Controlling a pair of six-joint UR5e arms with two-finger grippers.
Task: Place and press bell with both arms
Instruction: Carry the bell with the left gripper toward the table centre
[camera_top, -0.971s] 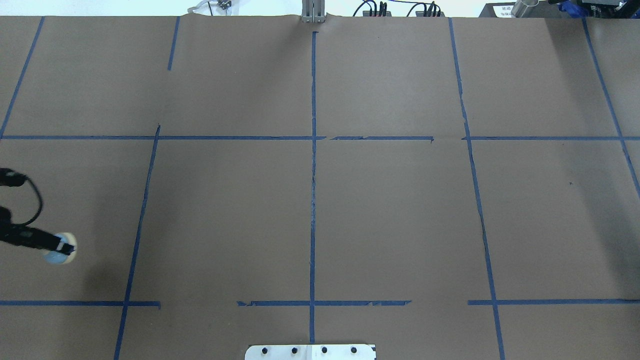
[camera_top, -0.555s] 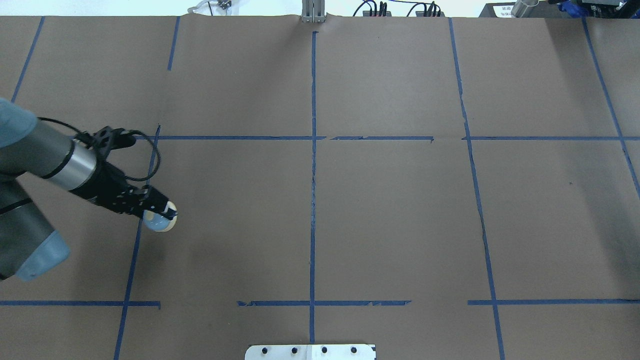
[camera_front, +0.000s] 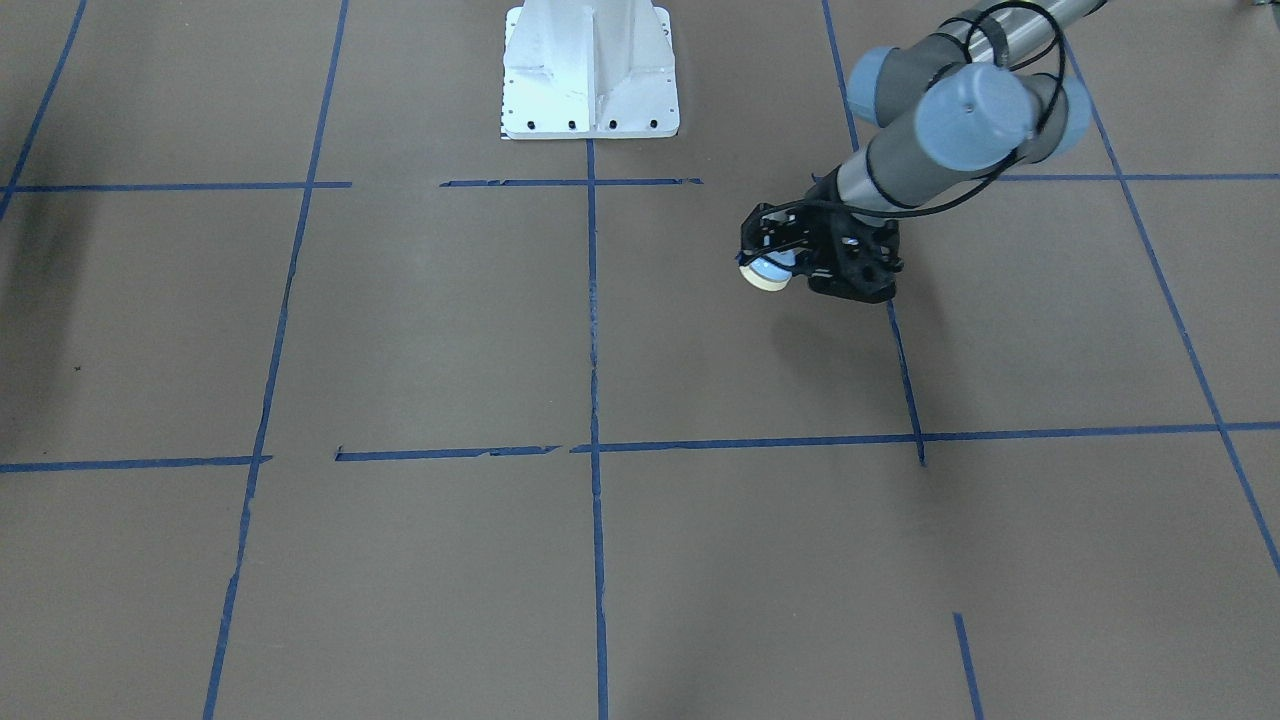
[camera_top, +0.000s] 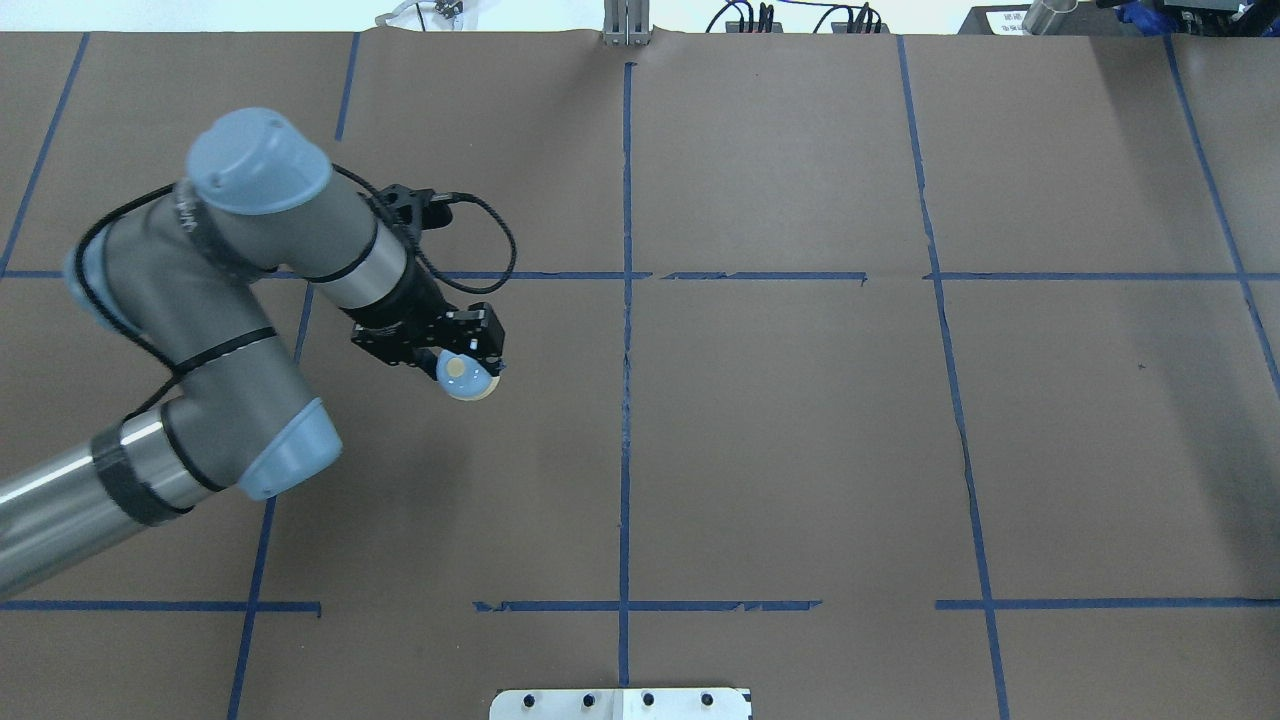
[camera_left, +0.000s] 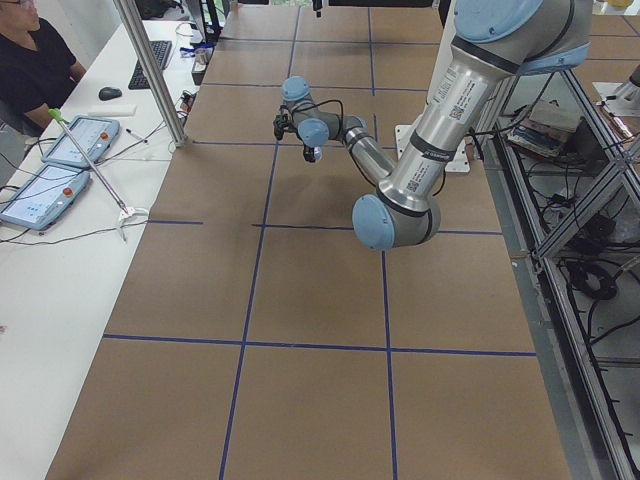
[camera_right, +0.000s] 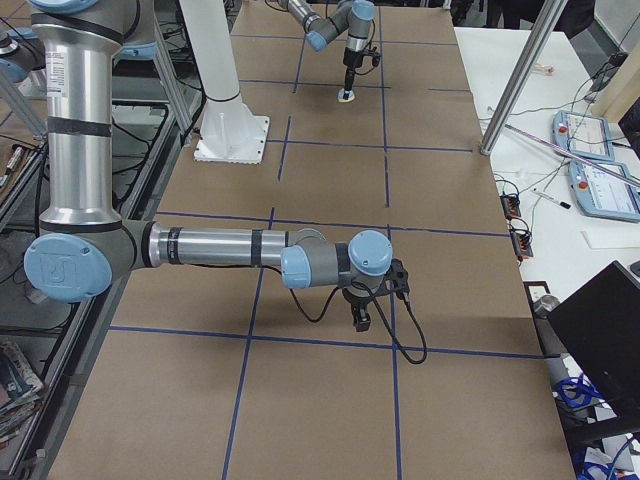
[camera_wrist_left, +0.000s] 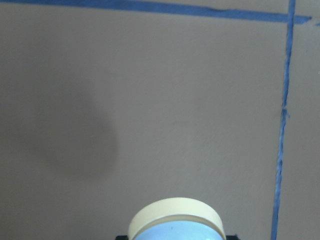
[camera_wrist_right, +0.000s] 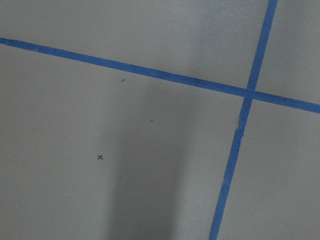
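While the left pincer clasps the bell (tilted, aloft), the state of the right pincer cannot be told.

**Arm status: one loaded, one empty**

The left arm enters from the near left. Its forearm rises to a folded wrist, and the last link angles down toward the middle of the table. The left gripper is closed on the bell and holds it clear of the surface, cream button facing up.

The right arm has its upper link upright, its elbow bent square, and its forearm level, reaching out over the table. Its wrist is turned down. The right gripper points straight down, well above the surface. It shows only in the side view, so whether it is open or closed cannot be judged.
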